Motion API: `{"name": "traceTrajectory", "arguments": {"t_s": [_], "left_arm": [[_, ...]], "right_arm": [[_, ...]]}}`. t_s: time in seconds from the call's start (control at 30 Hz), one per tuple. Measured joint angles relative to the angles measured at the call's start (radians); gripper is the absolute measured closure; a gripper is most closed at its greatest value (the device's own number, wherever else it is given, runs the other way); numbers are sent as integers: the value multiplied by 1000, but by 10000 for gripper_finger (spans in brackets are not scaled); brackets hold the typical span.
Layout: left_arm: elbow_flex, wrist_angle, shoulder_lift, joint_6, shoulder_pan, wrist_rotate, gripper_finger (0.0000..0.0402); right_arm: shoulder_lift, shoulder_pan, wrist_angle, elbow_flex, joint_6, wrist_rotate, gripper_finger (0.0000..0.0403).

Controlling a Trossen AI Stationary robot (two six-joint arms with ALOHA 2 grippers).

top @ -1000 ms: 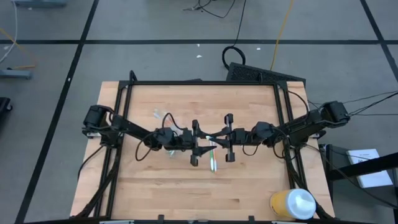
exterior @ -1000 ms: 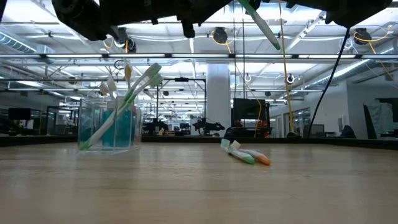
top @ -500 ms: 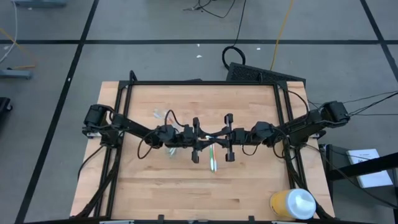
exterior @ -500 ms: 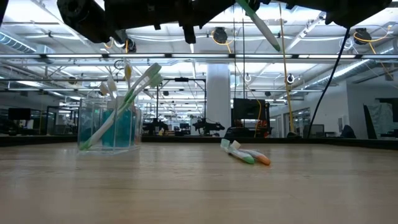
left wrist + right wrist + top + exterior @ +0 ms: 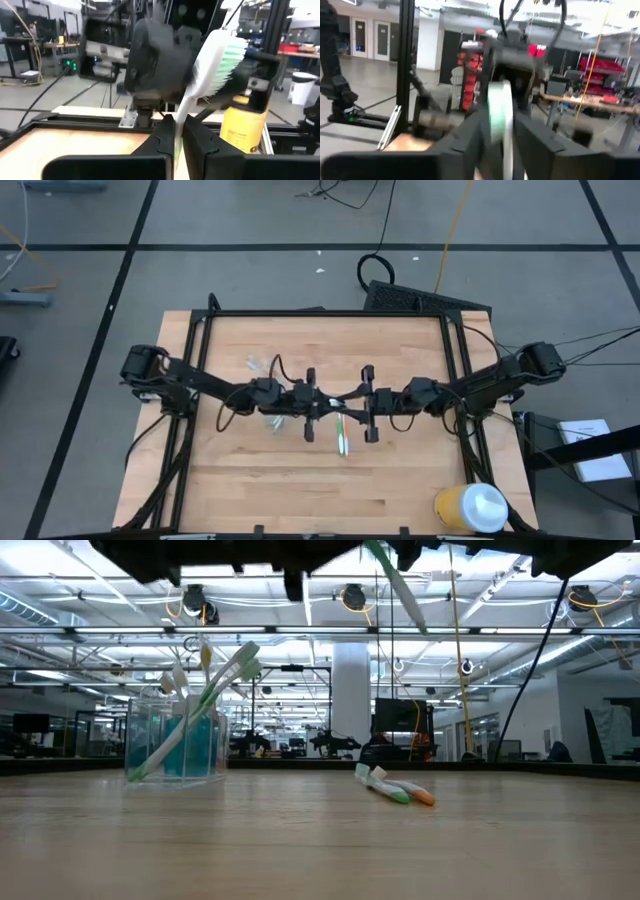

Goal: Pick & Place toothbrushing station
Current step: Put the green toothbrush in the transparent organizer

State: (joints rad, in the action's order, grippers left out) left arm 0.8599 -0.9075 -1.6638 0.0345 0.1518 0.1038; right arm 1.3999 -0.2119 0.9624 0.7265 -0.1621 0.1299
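Mid-air handover over surface centre. My left gripper (image 5: 177,137) jaws pinching green-white toothbrush (image 5: 210,65); right gripper (image 5: 501,131) jaws opening to release it. Release one side only once other grip firm. Cup (image 5: 176,745) far-left.

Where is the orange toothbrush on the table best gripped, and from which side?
The orange toothbrush lies flat, its handle end clear of the green toothbrush beside it. So probably grip that end from straight above, fingers across it. The left gripper, mid-table, holds a third toothbrush; the right gripper faces it.
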Motion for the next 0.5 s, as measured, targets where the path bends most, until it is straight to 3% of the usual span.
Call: {"name": "traceTrajectory", "arguments": {"t_s": [0.27, 0.5], "left_arm": [[0, 323, 195, -74, 68, 160, 387], [0, 715, 368, 22, 186, 410, 387]], "right_arm": [[-134, 1, -224, 0, 109, 31, 171], [-225, 0, -414, 0, 152, 60, 148]]}}
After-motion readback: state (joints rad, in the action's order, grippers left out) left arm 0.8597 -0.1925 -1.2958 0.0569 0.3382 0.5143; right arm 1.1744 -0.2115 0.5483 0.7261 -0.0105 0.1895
